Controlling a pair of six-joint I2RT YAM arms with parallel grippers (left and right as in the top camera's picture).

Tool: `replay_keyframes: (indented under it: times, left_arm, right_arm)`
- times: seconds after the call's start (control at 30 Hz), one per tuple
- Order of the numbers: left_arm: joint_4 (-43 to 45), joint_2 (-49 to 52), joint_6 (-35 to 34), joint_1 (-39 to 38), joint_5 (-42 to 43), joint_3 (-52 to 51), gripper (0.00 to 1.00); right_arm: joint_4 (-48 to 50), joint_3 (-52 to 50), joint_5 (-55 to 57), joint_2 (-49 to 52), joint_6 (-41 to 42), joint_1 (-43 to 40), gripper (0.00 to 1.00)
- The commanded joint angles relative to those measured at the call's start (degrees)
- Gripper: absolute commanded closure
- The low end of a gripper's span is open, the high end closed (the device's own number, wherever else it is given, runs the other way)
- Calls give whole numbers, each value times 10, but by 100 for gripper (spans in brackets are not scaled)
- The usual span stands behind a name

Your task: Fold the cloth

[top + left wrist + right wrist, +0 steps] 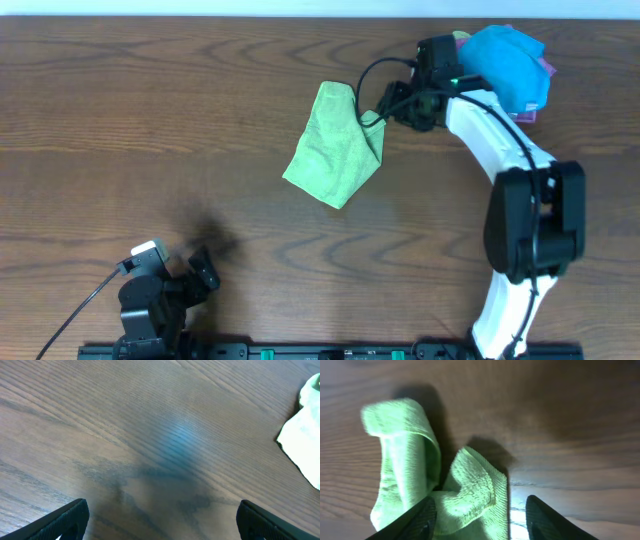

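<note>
Right fingers [390, 112] are about half open and closing, with nothing clamped. In the wrist view one flap of the cloth [335, 145] sits in the gap between them, below the finger on its side and not touching it yet, while the other finger is over bare surface [150, 120].

Left fingers [205, 272] are spread wide and also empty, with only wood grain between them.

Layout, taking the blue cloth [505, 60] as the reference:
- The cloth lies near it on the side toward the middle of the surface. The two don't touch.
- The right fingers sit between the two, at the cloth edge that faces the blue cloth.
- The left fingers are well apart from it, beyond the cloth and back by the arm bases. Their wrist view catches only a pale corner of the cloth at the frame edge.

The cloth isn't flat. It's bunched, with one side rolled into a ridge and a flap doubled over beside it. Its long axis runs roughly crosswise to the line out from the blue cloth, so the right fingers meet a long side, not an end.

My read is that the key relation is the flap sitting dead ahead below the open right fingers, so closing there should catch it. The right fingers are clearly the nearer pair. The risk is pinching both layers of the doubled part, which would drag the bunch instead of opening it. The fold hasn't started; the cloth looks like it needs spreading first.
</note>
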Motion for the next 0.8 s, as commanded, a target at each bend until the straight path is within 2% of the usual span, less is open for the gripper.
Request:
replay_keyframes:
  times: [0.0,0.77]
  left_arm:
    - [-18,-4,-4,-2,13,-16,4]
    - [-18,-4,-4,-2,13,-16,5]
  right_arm:
    - [-2,-8,-30,31,45,0,43]
    - [41,-8,-44,43,57,13,59]
